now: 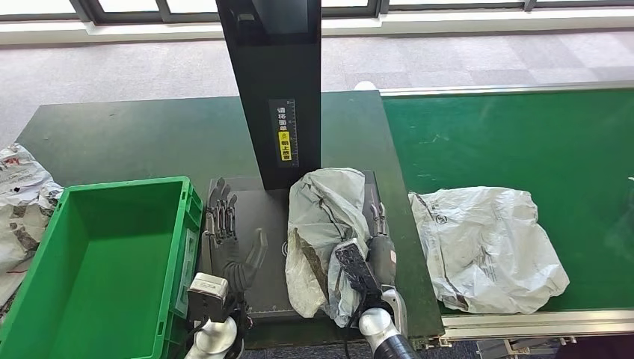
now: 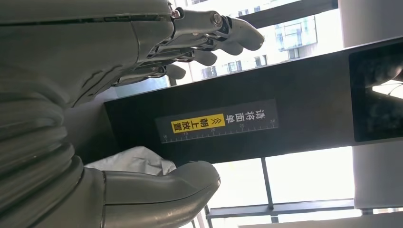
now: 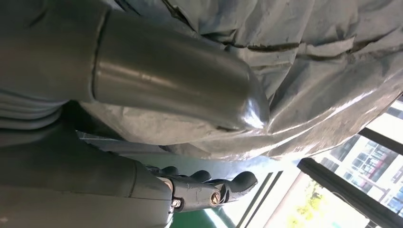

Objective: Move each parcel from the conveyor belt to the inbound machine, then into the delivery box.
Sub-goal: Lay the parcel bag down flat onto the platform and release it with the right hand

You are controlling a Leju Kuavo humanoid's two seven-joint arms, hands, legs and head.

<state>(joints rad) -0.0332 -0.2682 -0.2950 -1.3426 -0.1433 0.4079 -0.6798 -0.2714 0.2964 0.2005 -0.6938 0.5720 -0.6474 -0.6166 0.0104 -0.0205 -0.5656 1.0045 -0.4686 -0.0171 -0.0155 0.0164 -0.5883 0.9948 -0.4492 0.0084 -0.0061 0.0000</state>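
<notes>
At the far left edge of the head view a crumpled white bag (image 1: 19, 196) lies beside the green delivery box (image 1: 105, 269), which fills the lower left of the frame. Just right of the box, at the lower centre-left, the left hand (image 1: 228, 243) is raised over the dark plate of the inbound machine (image 1: 262, 247) with its fingers spread and holding nothing; in the left wrist view the thumb and fingers (image 2: 209, 33) stand apart with the machine's labelled black column (image 2: 266, 118) behind them. That column (image 1: 275, 90) rises from the plate to the top centre of the head view, with a yellow and white label (image 1: 283, 134) on its face. Right of the left hand, at lower centre, a grey parcel (image 1: 325, 232) rests on the machine's plate, and the right hand (image 1: 370, 258) rests open against its right side; in the right wrist view the thumb (image 3: 190, 90) presses into the wrinkled grey wrap (image 3: 309, 71), with the fingers below it. Both stand on the dark green bench (image 1: 149, 138). Further right, on the green conveyor belt (image 1: 523, 142), a second parcel in a pale wrinkled bag (image 1: 486, 247) lies flat in the lower right of the frame, just beside the bench's edge.
</notes>
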